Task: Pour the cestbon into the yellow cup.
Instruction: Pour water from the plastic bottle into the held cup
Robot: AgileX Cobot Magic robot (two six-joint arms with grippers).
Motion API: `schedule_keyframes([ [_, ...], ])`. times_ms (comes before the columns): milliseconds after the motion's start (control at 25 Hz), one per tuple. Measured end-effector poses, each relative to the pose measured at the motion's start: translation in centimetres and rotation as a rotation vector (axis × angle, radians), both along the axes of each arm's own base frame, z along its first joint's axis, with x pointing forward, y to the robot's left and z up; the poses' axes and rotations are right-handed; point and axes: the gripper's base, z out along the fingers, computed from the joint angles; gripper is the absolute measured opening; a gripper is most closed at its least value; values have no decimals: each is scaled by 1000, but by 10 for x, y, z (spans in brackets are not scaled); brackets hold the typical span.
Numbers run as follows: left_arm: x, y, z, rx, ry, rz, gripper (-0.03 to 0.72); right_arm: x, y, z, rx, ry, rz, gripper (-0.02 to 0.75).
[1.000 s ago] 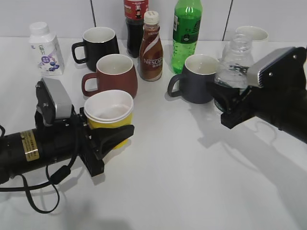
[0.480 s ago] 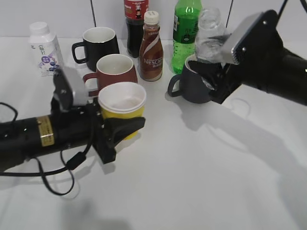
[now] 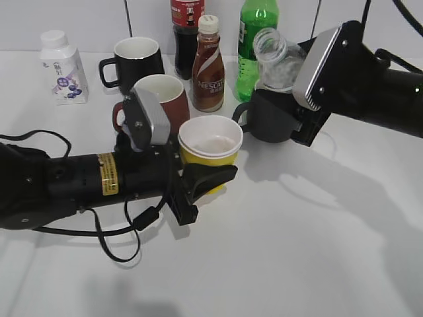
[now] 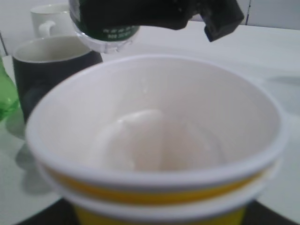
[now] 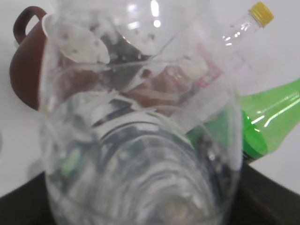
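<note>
My left gripper [image 3: 210, 177] is shut on the yellow cup [image 3: 210, 150], held upright just above the table; its white inside fills the left wrist view [image 4: 154, 140]. My right gripper [image 3: 291, 99] is shut on the cestbon [image 3: 276, 61], a clear uncapped bottle tilted with its open mouth toward the left, up and to the right of the cup. The bottle's clear ribbed body fills the right wrist view [image 5: 140, 154]; its dark green label band shows at the top of the left wrist view [image 4: 110, 28]. In the wrist views the fingers of both grippers are mostly hidden behind what they hold.
Behind the cup stand a brown mug [image 3: 158, 99], a black mug [image 3: 135, 59], a dark grey mug [image 3: 268, 122], a Nescafe bottle [image 3: 208, 66], a cola bottle [image 3: 185, 26], a green soda bottle [image 3: 254, 33] and a white milk bottle [image 3: 63, 69]. A white mug [image 4: 49, 18] stands farther back.
My left gripper carried the yellow cup rightward toward the middle. My right gripper lifted the cestbon, moved it left over the dark grey mug, and tilted its mouth toward the cup.
</note>
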Motion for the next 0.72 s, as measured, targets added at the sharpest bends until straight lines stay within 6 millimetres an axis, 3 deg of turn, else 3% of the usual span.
schedule_keyframes([
  [520, 3, -2, -3, -4, 14, 1, 325, 9, 6, 19, -72, -184, 64, 473],
  [720, 3, -2, -3, -7, 22, 2, 325, 7, 8, 17, -152, -239, 111, 473],
])
